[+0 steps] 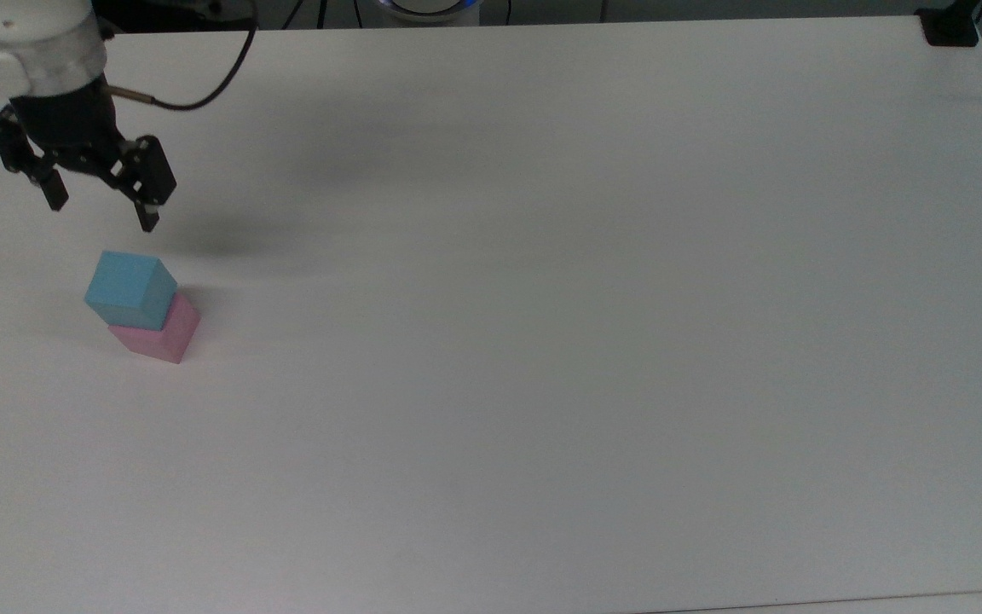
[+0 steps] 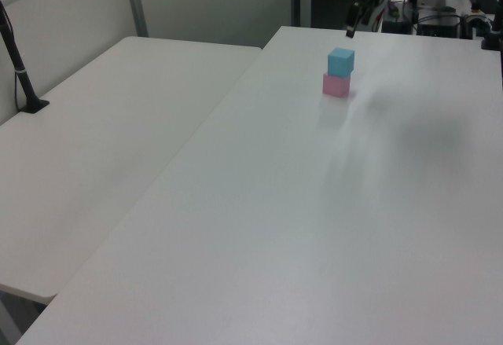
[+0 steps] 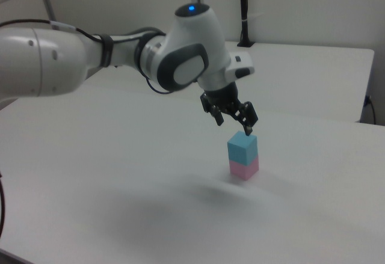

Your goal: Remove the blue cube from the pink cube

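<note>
Fingers of the gripper point(image 1: 101, 205) are seen spread apart with nothing held between them, hung above the white table point(image 1: 542, 298) and just above the stack in the right view. The blue cube point(image 1: 130, 288) is seated on the pink cube point(image 1: 163, 337), slightly offset, near the top view's left edge. No contact with either cube is seen.

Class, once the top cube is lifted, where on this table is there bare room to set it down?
The white table is bare across the top view's middle and right. Crowded spot: the top view's left, where the sky-blue cube sits on the pale pink cube, under the open pincer.
</note>
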Motion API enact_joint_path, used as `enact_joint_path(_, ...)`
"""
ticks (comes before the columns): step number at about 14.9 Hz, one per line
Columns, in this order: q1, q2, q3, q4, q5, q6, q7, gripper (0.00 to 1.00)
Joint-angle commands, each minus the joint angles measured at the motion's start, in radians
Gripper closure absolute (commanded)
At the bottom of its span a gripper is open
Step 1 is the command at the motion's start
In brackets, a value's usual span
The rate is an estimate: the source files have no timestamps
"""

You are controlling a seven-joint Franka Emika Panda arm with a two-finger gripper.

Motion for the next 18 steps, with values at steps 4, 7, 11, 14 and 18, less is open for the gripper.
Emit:
enact_joint_path(4,-0.008,0.087,0.021,0.014,0.049,0.114,-0.017,0.0)
enact_joint_path(7,-0.011,0.111,0.029,0.014,0.046,0.116,-0.02,0.0)
enact_joint_path(11,-0.017,0.139,0.044,0.014,0.046,0.177,-0.022,0.01)
enact_joint_path(14,-0.02,0.153,0.055,0.014,0.044,0.197,-0.078,0.49)
enact_joint_path(18,-0.019,0.087,0.062,-0.015,0.053,0.173,-0.102,0.58)
